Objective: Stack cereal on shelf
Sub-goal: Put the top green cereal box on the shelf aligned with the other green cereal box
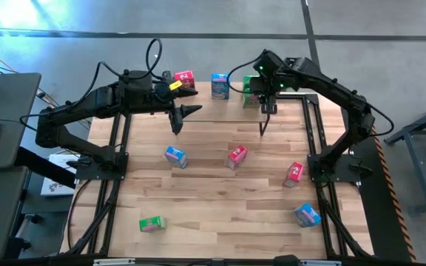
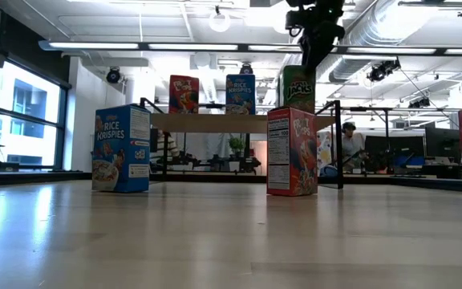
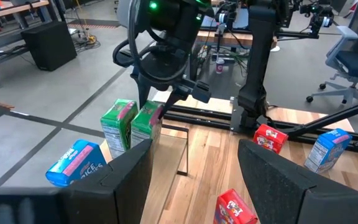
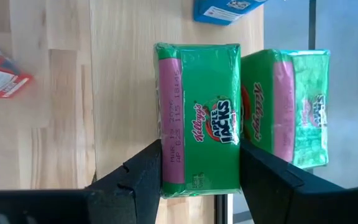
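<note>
Green cardboard sits clamped between the right tool's point(image 4: 197, 168) fingers: an Apple Jacks box point(image 4: 199, 121) held above the shelf point(image 2: 215, 123), just beside a second green box point(image 4: 288, 109) already standing there. If it comes down crooked, it could clip that neighbour and tip it off the shelf's long back edge; how much clearance remains I cannot judge well. A red box point(image 2: 184, 94) and a blue box point(image 2: 240, 95) stand further along. The left tool point(image 1: 180, 112) hangs open and empty over the surface point(image 1: 220, 199), where five boxes wait.
</note>
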Available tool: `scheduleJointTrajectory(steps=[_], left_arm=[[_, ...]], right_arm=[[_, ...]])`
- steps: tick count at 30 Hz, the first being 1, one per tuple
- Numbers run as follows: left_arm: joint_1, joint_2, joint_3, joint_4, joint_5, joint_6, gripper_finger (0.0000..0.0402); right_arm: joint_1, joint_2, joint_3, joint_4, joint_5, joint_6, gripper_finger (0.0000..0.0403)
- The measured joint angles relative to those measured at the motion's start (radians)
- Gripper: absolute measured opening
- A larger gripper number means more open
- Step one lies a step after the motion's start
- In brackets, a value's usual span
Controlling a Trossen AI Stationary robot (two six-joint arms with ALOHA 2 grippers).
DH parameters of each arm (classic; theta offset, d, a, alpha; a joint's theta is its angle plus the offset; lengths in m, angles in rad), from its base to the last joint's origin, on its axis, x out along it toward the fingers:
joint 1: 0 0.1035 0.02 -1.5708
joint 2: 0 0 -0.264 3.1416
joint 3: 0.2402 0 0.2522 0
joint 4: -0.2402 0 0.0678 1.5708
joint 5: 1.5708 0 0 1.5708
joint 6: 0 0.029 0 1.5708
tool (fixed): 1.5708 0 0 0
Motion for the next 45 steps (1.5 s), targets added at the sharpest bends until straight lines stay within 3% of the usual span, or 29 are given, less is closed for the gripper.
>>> scheduleJointTrajectory(steps=[5, 45], left_arm=[[0.000, 0.000, 0.000, 0.000, 0.000, 0.000, 0.0225], [0.000, 0.000, 0.000, 0.000, 0.000, 0.000, 0.0225]], right_arm=[[-0.002, 0.000, 0.000, 0.000, -0.038, -0.007, 0.0181], [-0.002, 0.000, 0.000, 0.000, -0.022, -0.007, 0.0181]])
